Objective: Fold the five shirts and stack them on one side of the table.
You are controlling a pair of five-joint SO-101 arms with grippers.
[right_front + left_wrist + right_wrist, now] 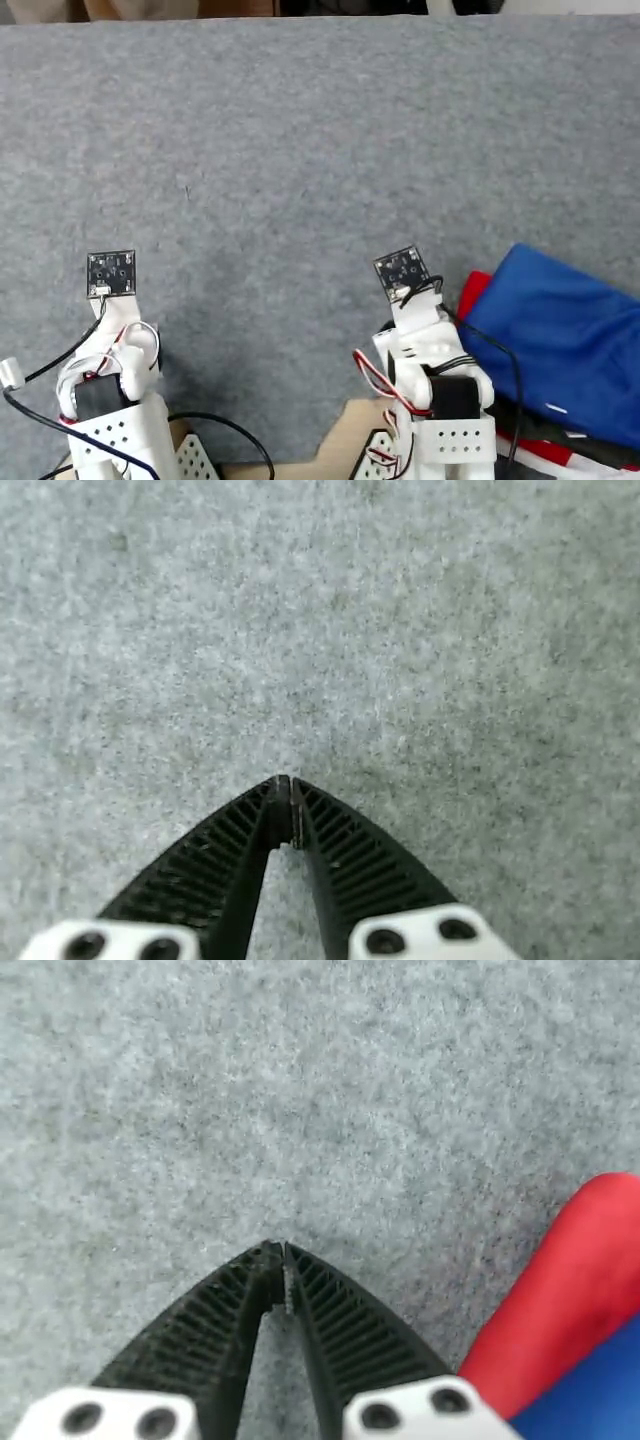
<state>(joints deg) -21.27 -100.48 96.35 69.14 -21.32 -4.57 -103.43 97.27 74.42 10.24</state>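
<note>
A folded blue cloth shirt (570, 340) is lying atop a red fabric shirt (476, 290) just beside the white right arm (430, 370), on the side away from the white left arm (110, 380); both arms are sitting over the grey felt table (300, 130).

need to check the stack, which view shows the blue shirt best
The high view: the blue shirt lies atop the pile beside the right arm, mostly in frame. The right wrist view catches a corner of it next to a red shirt, past the shut right claw. The left wrist view faces the grey mat.
</note>
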